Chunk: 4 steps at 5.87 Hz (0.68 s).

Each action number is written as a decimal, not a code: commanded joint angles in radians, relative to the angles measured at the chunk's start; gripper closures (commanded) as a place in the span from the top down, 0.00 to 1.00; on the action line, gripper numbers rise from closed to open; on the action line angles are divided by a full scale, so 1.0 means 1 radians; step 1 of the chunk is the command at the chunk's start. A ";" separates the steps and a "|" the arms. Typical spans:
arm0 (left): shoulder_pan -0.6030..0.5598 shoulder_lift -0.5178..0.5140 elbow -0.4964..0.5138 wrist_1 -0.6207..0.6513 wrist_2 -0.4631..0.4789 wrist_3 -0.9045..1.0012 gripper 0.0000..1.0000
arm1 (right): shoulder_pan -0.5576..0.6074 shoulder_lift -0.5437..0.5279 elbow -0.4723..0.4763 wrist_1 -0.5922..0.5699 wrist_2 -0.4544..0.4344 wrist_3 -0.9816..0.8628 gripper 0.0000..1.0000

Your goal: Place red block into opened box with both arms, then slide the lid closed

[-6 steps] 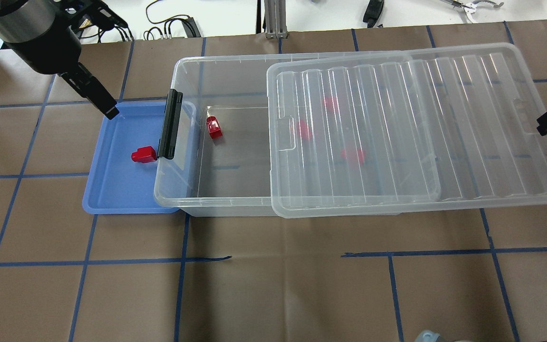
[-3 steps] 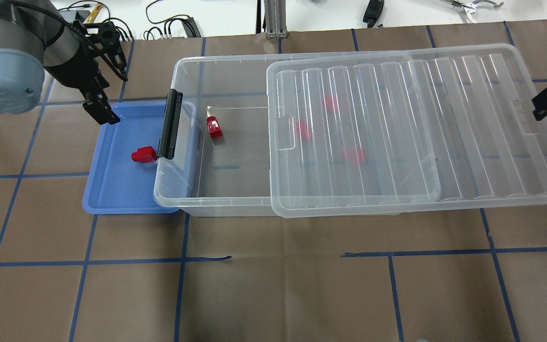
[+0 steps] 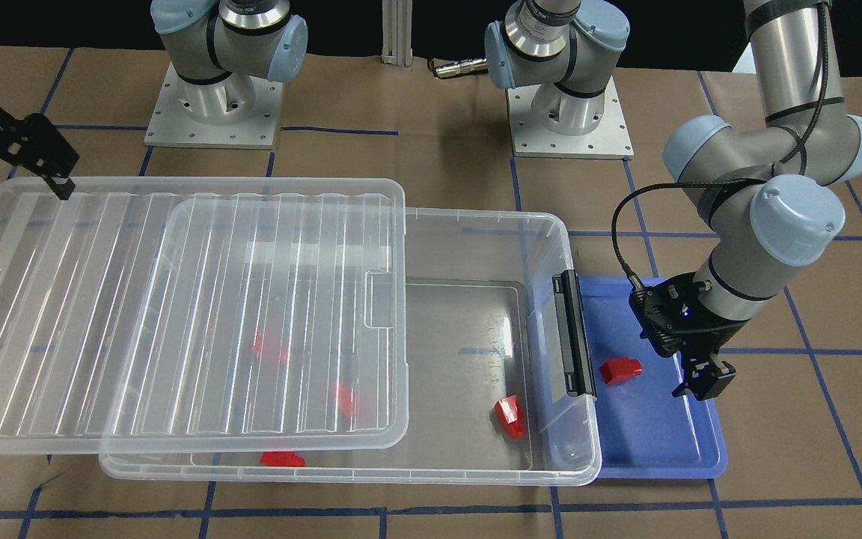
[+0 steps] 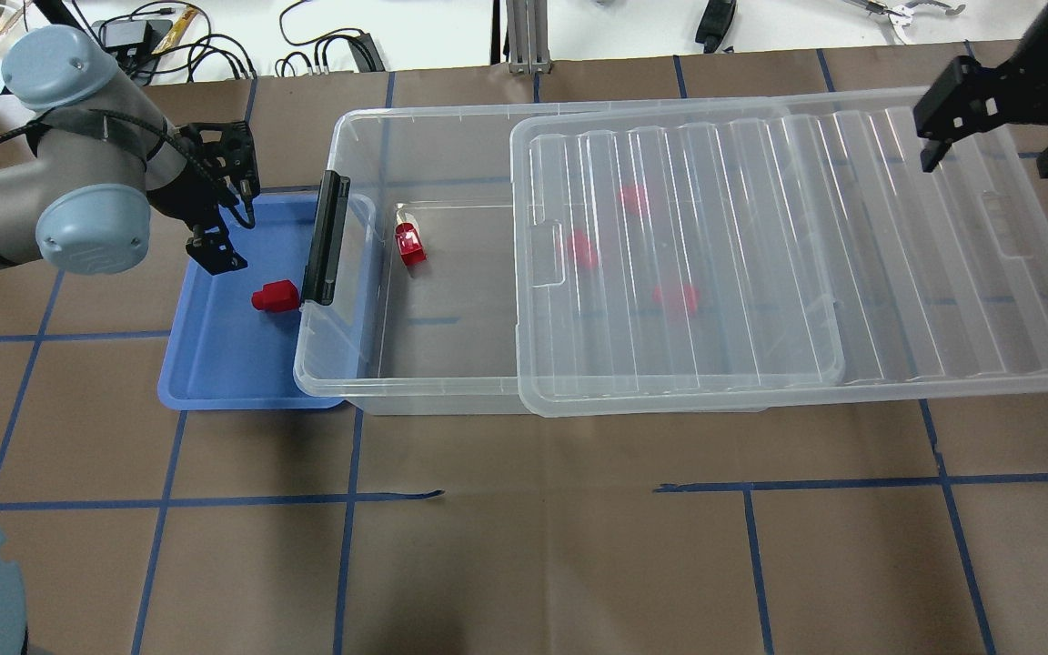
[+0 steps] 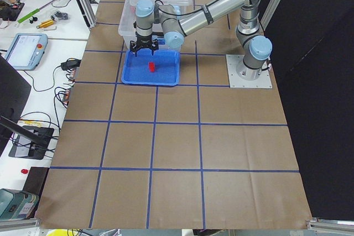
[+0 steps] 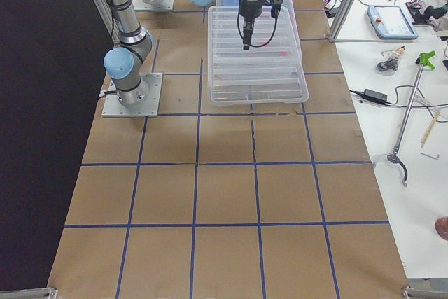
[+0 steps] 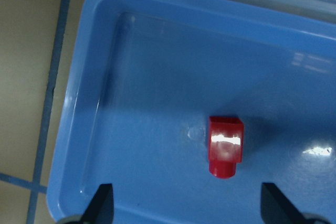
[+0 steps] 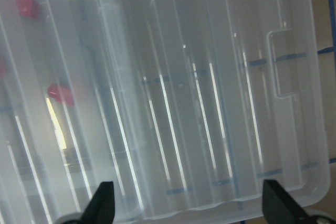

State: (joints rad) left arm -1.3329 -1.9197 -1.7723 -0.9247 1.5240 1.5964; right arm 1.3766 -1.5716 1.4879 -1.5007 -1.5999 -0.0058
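A red block [image 4: 276, 296] [image 3: 620, 370] [image 7: 226, 145] lies in the blue tray [image 4: 224, 364], just left of the box's black latch [image 4: 326, 238]. My left gripper [image 4: 231, 232] [image 3: 689, 359] hovers open over the tray's far part, a little short of that block. The clear box [image 4: 351, 346] [image 3: 551, 224] holds several more red blocks; one [image 4: 410, 244] shows in the uncovered part, the others under the lid. The ribbed lid [image 4: 760, 255] [image 3: 139, 299] rests on the box, shifted right, leaving the left third uncovered. My right gripper [image 4: 992, 162] [image 3: 19, 180] hangs open above the lid's right end.
The blue tray's [image 3: 663, 434] right side is tucked under the box's latch end. Cables and tools lie on the white bench [image 4: 324, 36] beyond the table. Brown paper with blue tape lines [image 4: 524, 496] covers the table in front of the box.
My left gripper has swung in and down over the blue tray, closer to the red block. My right gripper has risen and moved further in over the lid's right end.
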 commanded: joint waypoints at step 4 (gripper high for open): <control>0.006 -0.114 -0.001 -0.097 -0.024 0.026 0.93 | 0.202 0.045 -0.063 0.020 0.023 0.195 1.00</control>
State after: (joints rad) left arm -1.3269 -2.0271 -1.7693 -1.0002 1.5003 1.6164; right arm 1.5765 -1.5301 1.4277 -1.4793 -1.5713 0.1957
